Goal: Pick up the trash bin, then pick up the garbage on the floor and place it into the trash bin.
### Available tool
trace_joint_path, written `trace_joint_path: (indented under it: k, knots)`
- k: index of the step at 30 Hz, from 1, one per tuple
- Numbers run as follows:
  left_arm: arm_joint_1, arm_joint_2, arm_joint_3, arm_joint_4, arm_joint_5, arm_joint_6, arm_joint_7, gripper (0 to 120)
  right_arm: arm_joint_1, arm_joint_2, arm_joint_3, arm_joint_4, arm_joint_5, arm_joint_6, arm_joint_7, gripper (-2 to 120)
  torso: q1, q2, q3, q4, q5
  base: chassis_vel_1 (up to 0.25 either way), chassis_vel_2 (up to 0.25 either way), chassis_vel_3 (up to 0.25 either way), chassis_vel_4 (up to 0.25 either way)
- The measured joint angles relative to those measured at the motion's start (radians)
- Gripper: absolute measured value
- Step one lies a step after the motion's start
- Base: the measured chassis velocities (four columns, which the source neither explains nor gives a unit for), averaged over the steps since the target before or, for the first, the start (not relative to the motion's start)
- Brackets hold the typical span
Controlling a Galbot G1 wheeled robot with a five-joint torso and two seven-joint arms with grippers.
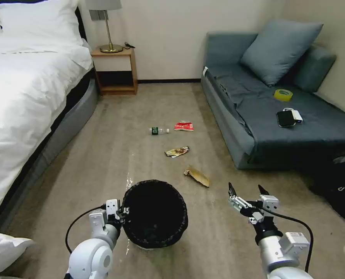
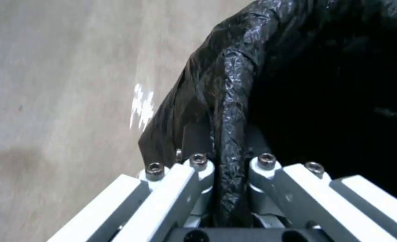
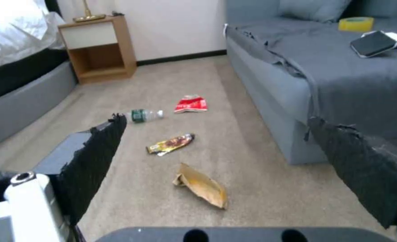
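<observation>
Bedding filled the upper left of the head view, the bed (image 1: pixel 21 89) running down that edge, with a nightstand (image 1: pixel 116 69) beyond it against the wall. Low in the frame, left of centre, the left gripper (image 1: pixel 122 212) was clamped on the rim of the bin (image 1: pixel 155 214); from its wrist the fingers (image 2: pixel 198 168) stood pinched narrow with a fold of the black liner (image 2: pixel 232 111) squeezed between them. The bin sat bottom centre, mouth up and dark inside.

Litter lay on the carpet (image 1: pixel 114 155) above it, mid-frame. The bottle (image 1: pixel 159 131) lay on its side, well apart from the bin, with the red packet (image 1: pixel 184 126) just right of it. Below those was the yellow-brown wrapper (image 1: pixel 177 151), and nearest the bin, to its upper right, the brown paper bag (image 1: pixel 197 176).

Right of the bin, lower right of centre, the right gripper (image 1: pixel 249 190) hung over bare carpet with its fingers spread wide, holding nothing; from its wrist the paper bag (image 3: pixel 202 186) lay on the floor between the two black pads (image 3: pixel 95 161).

Along the right edge stood the sofa (image 1: pixel 234 128), carrying a tape roll (image 1: pixel 283 95) and a phone (image 1: pixel 285 118).
</observation>
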Motion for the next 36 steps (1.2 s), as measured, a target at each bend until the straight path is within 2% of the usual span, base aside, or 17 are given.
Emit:
trace_joint_path:
  k: [2, 5, 8, 11, 19, 36]
  knots:
    - [0.005, -0.001, -0.003, -0.008, 0.011, -0.018, 0.017, 4, -0.001, 0.001, 0.0, 0.002, -0.003, 0.002, 0.0, 100, 0.0, 0.0, 0.0, -0.0001, 0.0, 0.0, 0.0, 0.0, 0.0]
    - [0.029, -0.004, -0.021, -0.042, 0.035, -0.08, 0.07, 4, -0.008, 0.002, 0.003, 0.01, -0.033, 0.016, -0.008, 100, 0.0, 0.0, 0.0, 0.0, 0.0001, 0.0, 0.0, 0.0, 0.0]
    - [0.036, -0.008, -0.031, -0.054, 0.035, -0.09, 0.079, 4, -0.014, 0.004, 0.005, 0.015, -0.052, 0.027, -0.015, 100, 0.0, 0.0, 0.0, 0.0, 0.0001, 0.0, 0.0, 0.0, 0.0]
    - [0.043, -0.015, -0.04, -0.078, 0.032, -0.091, 0.082, 4, -0.029, 0.017, 0.019, 0.026, -0.099, 0.067, -0.036, 100, 0.0, 0.0, 0.0, 0.0001, 0.0001, 0.0, 0.0, 0.0, 0.0]
    - [0.045, -0.015, -0.056, -0.087, 0.026, -0.089, 0.081, 4, -0.054, 0.042, 0.053, 0.061, -0.206, 0.131, -0.091, 100, 0.0, 0.0, 0.0, -0.0001, 0.0, 0.0, 0.0, 0.0, 0.0]
    - [0.042, -0.009, -0.112, -0.12, -0.025, -0.079, 0.074, 4, -0.059, 0.042, 0.047, 0.036, -0.194, 0.167, -0.132, 100, 0.0, 0.0, 0.0, 0.0, 0.0, 0.0, 0.0, 0.0, 0.0]
